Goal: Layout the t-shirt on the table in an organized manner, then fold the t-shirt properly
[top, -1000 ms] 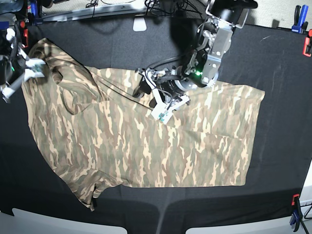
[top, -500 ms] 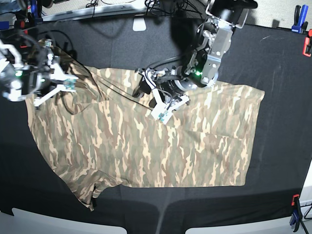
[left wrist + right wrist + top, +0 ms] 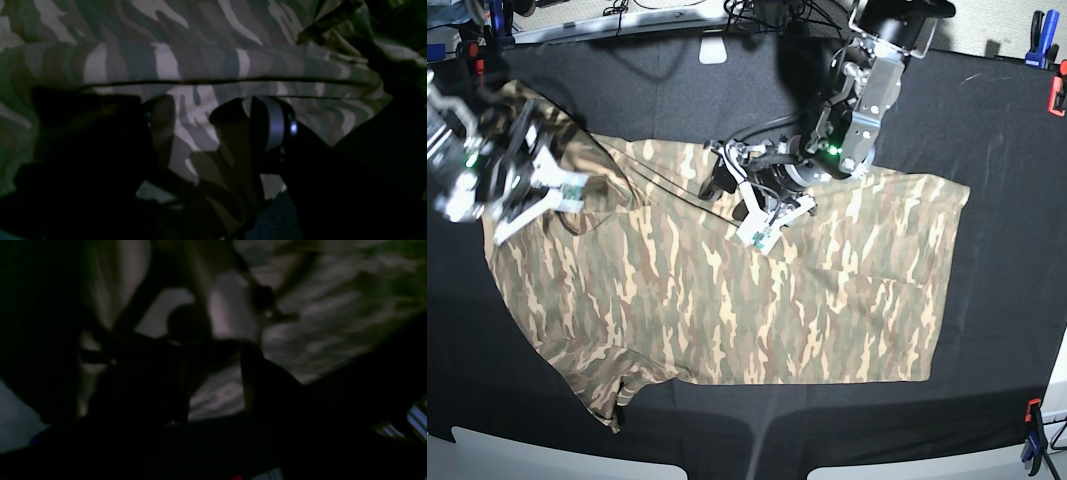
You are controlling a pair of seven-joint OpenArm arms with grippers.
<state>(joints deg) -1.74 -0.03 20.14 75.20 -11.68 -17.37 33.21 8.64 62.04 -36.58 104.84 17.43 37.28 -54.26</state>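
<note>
the left gripper (image 3: 760,212) has its fingers (image 3: 267,123) part open, pressing on the camouflage t-shirt (image 3: 727,290) near its upper middle, gripping nothing. the right gripper (image 3: 537,190) seems part open over the shirt's collar corner; its grip is unclear. the shirt lies flat on the black table (image 3: 1007,180).

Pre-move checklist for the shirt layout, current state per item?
1. Left gripper open over the t-shirt: ok.
2. Left fingers clear of cloth: cannot tell, they sit right at a fold.
3. Right gripper at the collar end: ok.
4. Right gripper holding cloth: cannot tell, wrist view dark and blurred.
5. T-shirt flat: not ok, ridge near the middle, sleeve bunched.
6. T-shirt fully on the table: ok.
</note>
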